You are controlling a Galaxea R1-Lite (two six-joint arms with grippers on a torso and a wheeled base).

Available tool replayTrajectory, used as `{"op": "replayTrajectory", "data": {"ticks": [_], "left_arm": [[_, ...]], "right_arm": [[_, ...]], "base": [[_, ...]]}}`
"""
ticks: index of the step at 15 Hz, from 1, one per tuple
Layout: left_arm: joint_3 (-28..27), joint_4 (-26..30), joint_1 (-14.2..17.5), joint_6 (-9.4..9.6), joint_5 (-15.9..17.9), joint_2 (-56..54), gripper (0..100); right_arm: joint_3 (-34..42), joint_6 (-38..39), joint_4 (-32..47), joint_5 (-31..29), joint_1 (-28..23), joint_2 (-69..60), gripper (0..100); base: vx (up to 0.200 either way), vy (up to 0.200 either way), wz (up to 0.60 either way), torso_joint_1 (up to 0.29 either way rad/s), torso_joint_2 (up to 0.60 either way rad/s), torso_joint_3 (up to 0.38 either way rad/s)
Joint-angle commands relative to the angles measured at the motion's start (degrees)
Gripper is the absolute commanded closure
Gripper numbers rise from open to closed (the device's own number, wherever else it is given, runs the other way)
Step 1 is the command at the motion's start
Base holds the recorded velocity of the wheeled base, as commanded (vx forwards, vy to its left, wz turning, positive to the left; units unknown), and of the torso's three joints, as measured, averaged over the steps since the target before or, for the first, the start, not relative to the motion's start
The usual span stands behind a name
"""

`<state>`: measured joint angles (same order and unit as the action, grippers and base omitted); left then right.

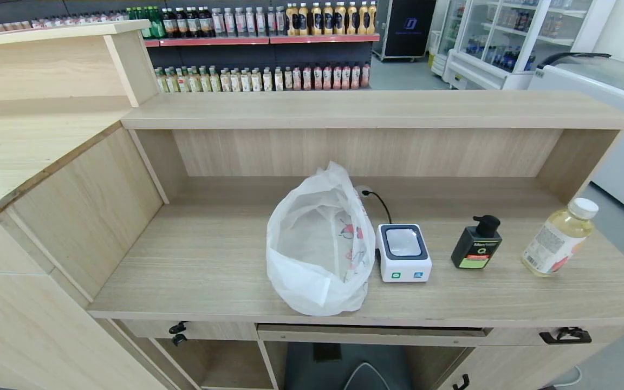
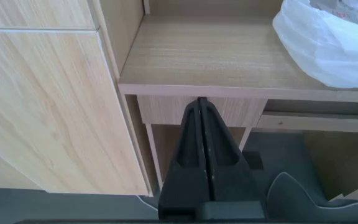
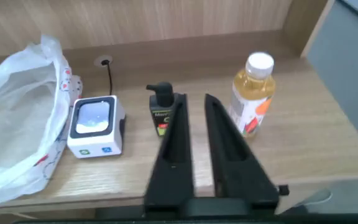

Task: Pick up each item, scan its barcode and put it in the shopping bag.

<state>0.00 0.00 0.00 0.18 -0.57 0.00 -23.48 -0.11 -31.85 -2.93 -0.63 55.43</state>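
Note:
A white plastic shopping bag (image 1: 320, 244) lies open on the counter, seen also as the bag (image 3: 17, 124) and bag (image 2: 331, 43). To its right sits a white barcode scanner (image 1: 403, 252), scanner (image 3: 95, 124). Further right stand a dark pump bottle (image 1: 477, 244), pump bottle (image 3: 160, 109), and a yellow drink bottle with a white cap (image 1: 560, 237), drink bottle (image 3: 253, 93). My right gripper (image 3: 194, 99) is open, held in front of the counter between the two bottles. My left gripper (image 2: 201, 102) is shut, below the counter's front edge, left of the bag.
The wooden counter (image 1: 209, 260) has a raised back shelf (image 1: 377, 108) and a side wall on the left (image 1: 84, 211). A black cable (image 1: 379, 203) runs from the scanner to the back. Drawers with black handles (image 1: 565, 336) sit under the front edge.

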Motion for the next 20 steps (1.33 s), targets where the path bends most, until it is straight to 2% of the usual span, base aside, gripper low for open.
{"op": "replayTrajectory", "data": {"ticks": [1, 4, 6, 10, 17, 20], "left_arm": [[0.0, 0.0, 0.0, 0.08, -0.04, 0.0, 100], [0.0, 0.0, 0.0, -0.01, -0.04, 0.0, 100], [0.0, 0.0, 0.0, -0.01, -0.04, 0.0, 100], [0.0, 0.0, 0.0, -0.01, -0.04, 0.0, 100], [0.0, 0.0, 0.0, 0.08, -0.04, 0.0, 100], [0.0, 0.0, 0.0, -0.01, -0.04, 0.0, 100]], "right_arm": [[-0.08, -7.45, -11.12, 2.57, -0.24, 20.86, 0], [-0.08, -11.84, -23.87, 7.14, -0.6, 34.13, 0], [0.01, -14.66, -28.88, 12.95, -2.0, 40.81, 0], [-6.67, -25.91, -30.46, 26.57, -6.66, 51.27, 0], [-13.96, -35.75, -30.37, 39.05, -7.8, 60.85, 0], [-16.77, -39.0, -30.37, 42.12, -7.8, 64.1, 0]], "base": [[0.0, 0.0, 0.0, 0.0, 0.0, 0.0], [0.0, 0.0, 0.0, 0.0, 0.0, 0.0], [0.0, 0.0, 0.0, 0.0, 0.0, 0.0], [0.0, 0.0, 0.0, 0.0, 0.0, 0.0], [0.0, 0.0, 0.0, 0.0, 0.0, 0.0], [0.0, 0.0, 0.0, 0.0, 0.0, 0.0]]}}
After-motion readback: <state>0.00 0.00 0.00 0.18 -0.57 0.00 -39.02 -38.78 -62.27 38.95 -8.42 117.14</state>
